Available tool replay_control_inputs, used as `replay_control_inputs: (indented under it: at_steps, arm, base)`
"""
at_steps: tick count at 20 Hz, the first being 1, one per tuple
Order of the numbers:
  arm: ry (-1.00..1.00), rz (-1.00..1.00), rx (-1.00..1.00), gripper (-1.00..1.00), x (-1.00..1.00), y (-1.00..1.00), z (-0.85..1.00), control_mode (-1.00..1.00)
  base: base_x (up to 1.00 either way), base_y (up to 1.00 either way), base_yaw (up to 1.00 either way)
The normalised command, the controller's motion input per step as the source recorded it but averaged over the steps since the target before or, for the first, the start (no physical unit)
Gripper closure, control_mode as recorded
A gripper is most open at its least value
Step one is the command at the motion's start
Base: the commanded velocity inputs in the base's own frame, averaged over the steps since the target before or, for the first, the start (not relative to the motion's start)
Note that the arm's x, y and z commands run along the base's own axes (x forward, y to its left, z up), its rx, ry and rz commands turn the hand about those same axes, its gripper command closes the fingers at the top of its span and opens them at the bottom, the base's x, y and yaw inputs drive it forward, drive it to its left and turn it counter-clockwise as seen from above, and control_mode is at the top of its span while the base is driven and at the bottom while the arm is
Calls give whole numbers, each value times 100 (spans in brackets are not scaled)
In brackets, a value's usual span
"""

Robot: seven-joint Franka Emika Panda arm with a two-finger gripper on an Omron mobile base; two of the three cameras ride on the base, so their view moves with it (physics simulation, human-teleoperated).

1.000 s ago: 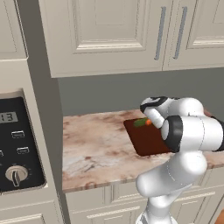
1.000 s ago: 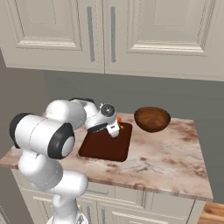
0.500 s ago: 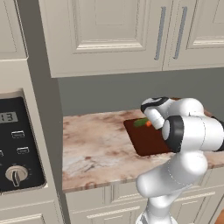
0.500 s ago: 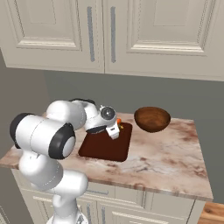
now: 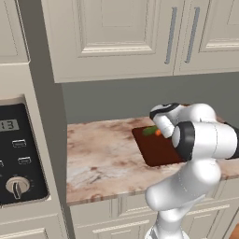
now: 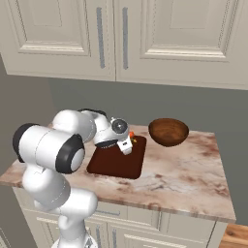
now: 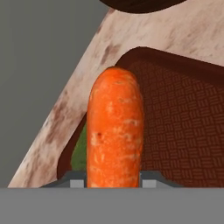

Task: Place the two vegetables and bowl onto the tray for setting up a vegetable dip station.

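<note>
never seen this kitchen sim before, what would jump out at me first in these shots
The orange carrot clamped in the gripper, hanging over the far corner of the dark tray. A green cucumber lies on the tray's back edge, and the wooden bowl sits on the counter beside the tray.

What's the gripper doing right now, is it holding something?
Gripper: closed on the carrot, held above the tray.

I'm looking at a home kitchen. Cream cabinets (image 5: 121,32) hang over a marble counter (image 5: 102,154), and an oven panel (image 5: 18,154) sits at left.
</note>
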Motion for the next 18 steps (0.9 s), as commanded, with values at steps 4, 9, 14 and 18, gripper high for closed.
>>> replay_control_inputs:
  at_steps: [4, 9, 14, 18]
  arm:
    - [0, 0, 0, 100, 13, 0, -6, -100]
    - [0, 0, 0, 100, 12, 0, -7, -100]
    - [0, 0, 0, 100, 7, 0, -12, -100]
    - [0, 0, 0, 100, 6, 0, -13, -100]
  base:
    - [0, 0, 0]
    - [0, 0, 0]
    - [0, 0, 0]
    - [0, 0, 0]
